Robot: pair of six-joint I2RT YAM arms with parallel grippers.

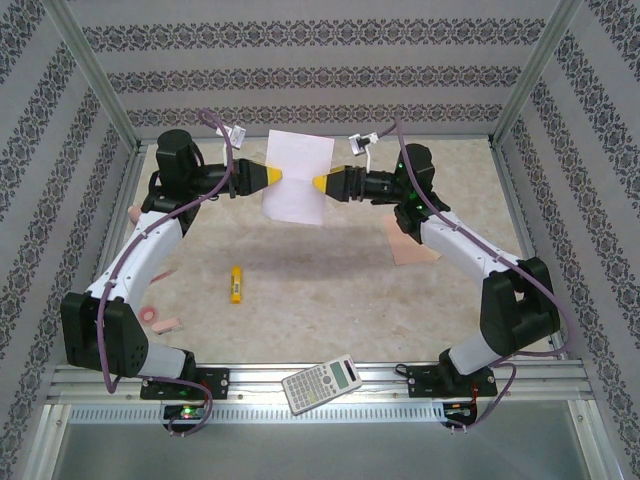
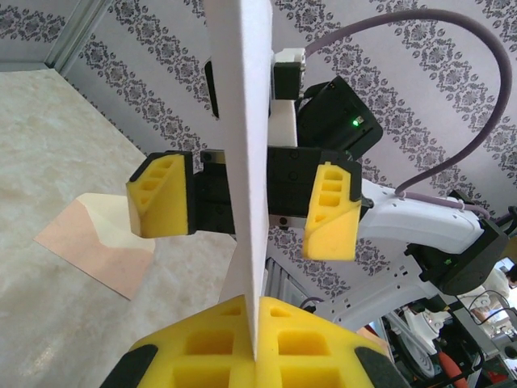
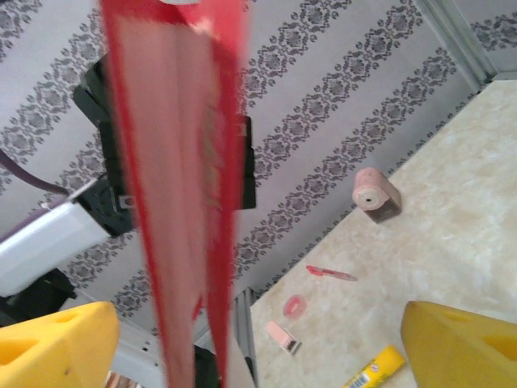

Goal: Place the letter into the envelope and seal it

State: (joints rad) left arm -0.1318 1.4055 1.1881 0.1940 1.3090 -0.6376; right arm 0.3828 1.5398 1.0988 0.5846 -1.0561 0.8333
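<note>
The letter [image 1: 297, 177] hangs upright in the air over the far middle of the table [image 1: 330, 300], its plain white side toward the top camera, between the 2 arms. The left tool [image 1: 277, 176] is clamped tight on the sheet's left edge. From the left wrist the paper stands edge-on and runs straight down into the seam between that tool's yellow fingers [image 2: 315, 352]. The right tool [image 1: 318, 182] faces it from the opposite edge with its jaws wide apart. Its 2 yellow fingers [image 2: 161, 206] stand on either side of the sheet, each with a clear gap, gripping nothing. From the right wrist the letter shows as a blurred red strip between those fingers. The envelope [image 1: 410, 243] lies flat on the table to the right, just beside the right arm, apart from both tools and from the letter. A yellow glue stick [image 1: 236, 285] lies near the table's middle, a pink roll [image 3: 376, 194] sits by the left wall, and a calculator [image 1: 321, 384] rests on the rail between the arm bases.
</note>
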